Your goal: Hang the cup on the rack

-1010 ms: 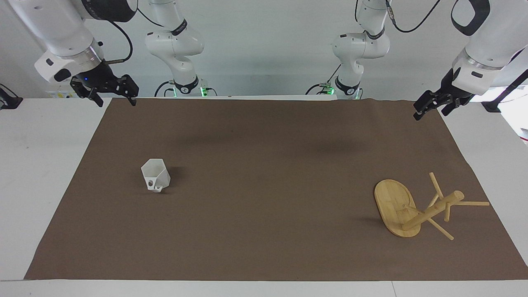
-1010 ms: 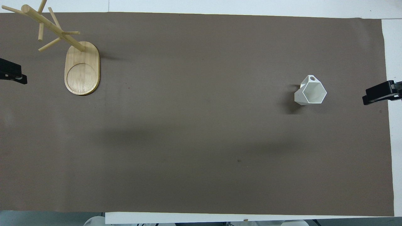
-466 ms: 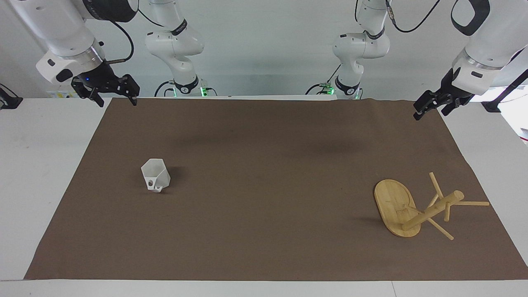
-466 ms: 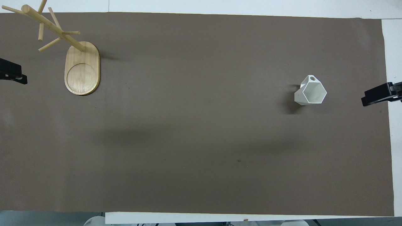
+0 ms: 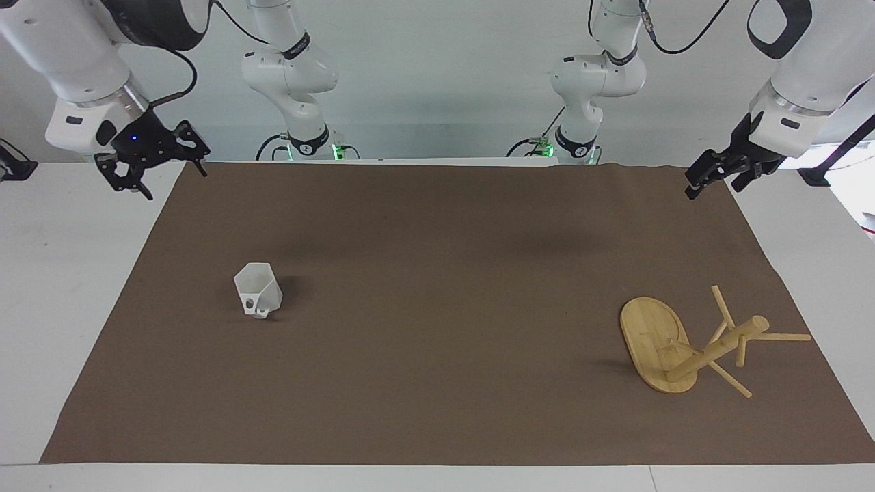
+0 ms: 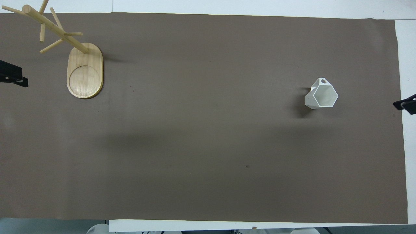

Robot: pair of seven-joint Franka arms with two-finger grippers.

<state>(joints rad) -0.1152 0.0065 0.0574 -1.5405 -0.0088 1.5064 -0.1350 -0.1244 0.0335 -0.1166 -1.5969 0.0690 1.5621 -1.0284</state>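
The cup [image 5: 258, 299] [image 6: 321, 97], small, white and faceted, stands upright on the brown mat toward the right arm's end, with its pierced handle on the side farther from the robots. The bamboo rack [image 5: 656, 348] [image 6: 85, 70] stands on its oval base toward the left arm's end, its post and thin pegs bare. My right gripper [image 5: 174, 183] [image 6: 404, 105] hangs open and empty in the air over the mat's edge at the right arm's end, well apart from the cup. Over the mat's edge at the left arm's end, my left gripper [image 5: 713, 191] [image 6: 13, 78] waits open and empty.
A brown mat [image 5: 437, 383] covers most of the white table [image 5: 68, 287]. My two white arm bases [image 5: 301, 75] stand at the robots' end. Only the cup and rack stand on the mat.
My right gripper has swung outward toward the right arm's end of the table, past the mat's edge, and turned markedly. The left gripper, the cup and the rack have not moved.
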